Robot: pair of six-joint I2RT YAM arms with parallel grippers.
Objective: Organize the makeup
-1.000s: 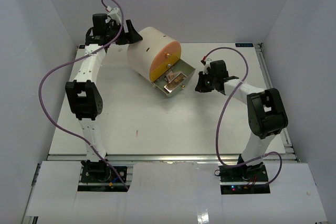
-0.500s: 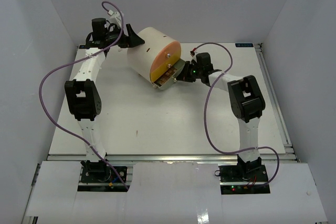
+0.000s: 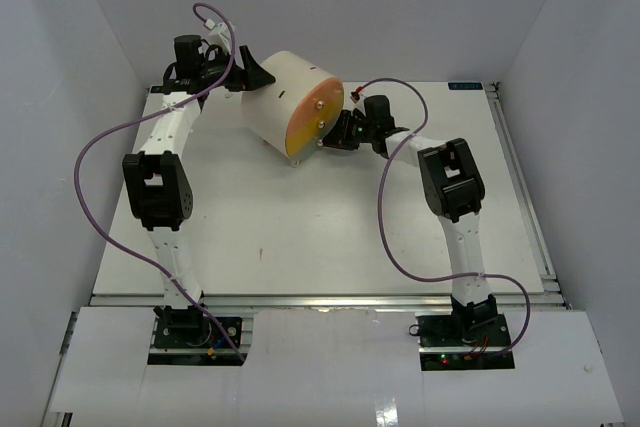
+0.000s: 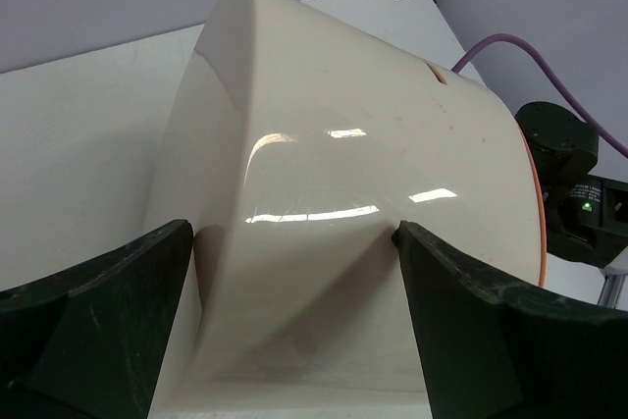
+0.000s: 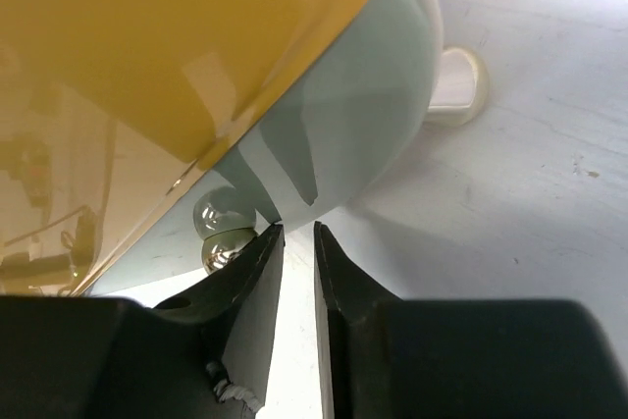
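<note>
No makeup shows in any view. The cream drawer unit (image 3: 278, 97) stands upright, and the drawer in its orange-yellow front (image 3: 315, 119) is closed flush. My left gripper (image 3: 252, 72) is open wide at the unit's rear. Its fingers (image 4: 108, 321) flank the cream body (image 4: 343, 125) on both sides. My right gripper (image 3: 337, 135) is at the front's lower right edge. In the right wrist view the right gripper (image 5: 296, 233) stands a narrow slit open with nothing in it. It sits beside the shiny round knob (image 5: 218, 228), under the yellow front (image 5: 147, 46).
The unit rests on the white table (image 3: 330, 227) near its back edge. A round cream foot (image 5: 457, 85) of the unit touches the table. The right arm's purple cable (image 3: 395, 217) loops over the table. Grey walls stand on three sides.
A second ago the drawer stood open with items inside. The right gripper moved left against it and the drawer slid shut. Its jaws have since parted slightly. The left arm barely moved.
</note>
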